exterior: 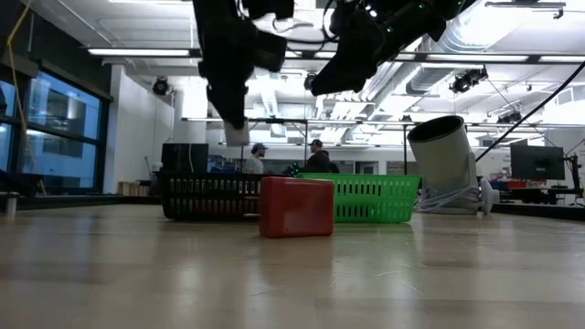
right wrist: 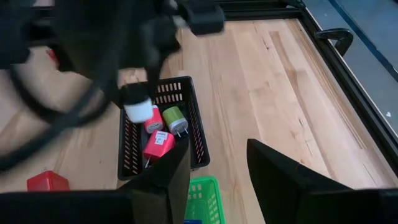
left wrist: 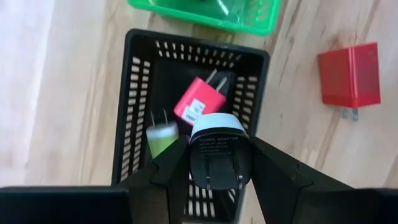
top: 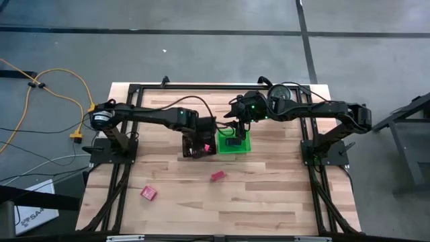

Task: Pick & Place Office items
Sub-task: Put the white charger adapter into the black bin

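Right, from my seat the wooden table [top: 269, 202] carries two baskets side by side near the middle: the black mesh tray [top: 195, 146] and the green bin [top: 235, 144] just beside it. My left gripper [left wrist: 216, 163] hangs over the black tray, pinched on a black-and-white plug adapter [left wrist: 217, 154] whose prongs point back toward the wrist. My right gripper [right wrist: 217, 165] hovers over the green bin with a moderate gap between its fingers — nothing sits between them. In the black tray lie two pink adapters [left wrist: 201, 101] and a green one [left wrist: 161, 138], two of them with prongs showing. Out on the bare wood, a red adapter [top: 217, 176] lies near the trays, and a second red block [top: 148, 193] rests well apart from it, toward the table's front-left — both untouched.
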Tool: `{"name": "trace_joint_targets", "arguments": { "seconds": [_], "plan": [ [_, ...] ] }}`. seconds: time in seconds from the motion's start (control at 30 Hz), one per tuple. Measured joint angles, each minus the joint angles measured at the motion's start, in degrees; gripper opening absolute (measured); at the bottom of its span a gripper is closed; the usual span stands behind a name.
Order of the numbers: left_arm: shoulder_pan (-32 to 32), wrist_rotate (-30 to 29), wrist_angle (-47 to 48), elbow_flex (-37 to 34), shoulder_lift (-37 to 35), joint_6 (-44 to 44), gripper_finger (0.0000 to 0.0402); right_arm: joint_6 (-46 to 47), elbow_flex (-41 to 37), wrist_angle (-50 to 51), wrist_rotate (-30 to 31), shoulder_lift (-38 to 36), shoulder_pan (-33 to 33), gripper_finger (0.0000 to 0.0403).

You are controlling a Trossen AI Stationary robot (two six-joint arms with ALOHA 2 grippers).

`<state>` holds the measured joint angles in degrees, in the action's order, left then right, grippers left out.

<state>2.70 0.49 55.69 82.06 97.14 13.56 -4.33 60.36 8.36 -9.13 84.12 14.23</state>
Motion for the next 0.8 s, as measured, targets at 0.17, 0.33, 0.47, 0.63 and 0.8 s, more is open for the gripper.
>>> {"name": "trace_joint_targets", "arguments": {
  "seconds": [0.17, 0.33, 0.47, 0.63, 0.8],
  "plan": [
    [3.1, 3.9, -7.3, -4.0, 0.0, -2.9, 0.0140, 0.0, 0.0, 0.0, 0.0, 0.0, 0.0, 0.0145],
    [5.9, 4.0, -12.0, -6.5, 0.0, -5.4, 0.0140, 0.0, 0.0, 0.0, 0.0, 0.0, 0.0, 0.0145],
    [7.6, 5.0, -13.6, -8.6, 0.0, -8.0, 0.0140, 0.0, 0.0, 0.0, 0.0, 0.0, 0.0, 0.0145],
    [8.8, 5.8, -17.0, -12.2, 0.0, -10.2, 0.0140, 0.0, 0.0, 0.0, 0.0, 0.0, 0.0, 0.0145],
    [8.9, 6.7, -21.2, -15.1, 0.0, -12.1, 0.0140, 0.0, 0.0, 0.0, 0.0, 0.0, 0.0, 0.0145]
  ]
}}
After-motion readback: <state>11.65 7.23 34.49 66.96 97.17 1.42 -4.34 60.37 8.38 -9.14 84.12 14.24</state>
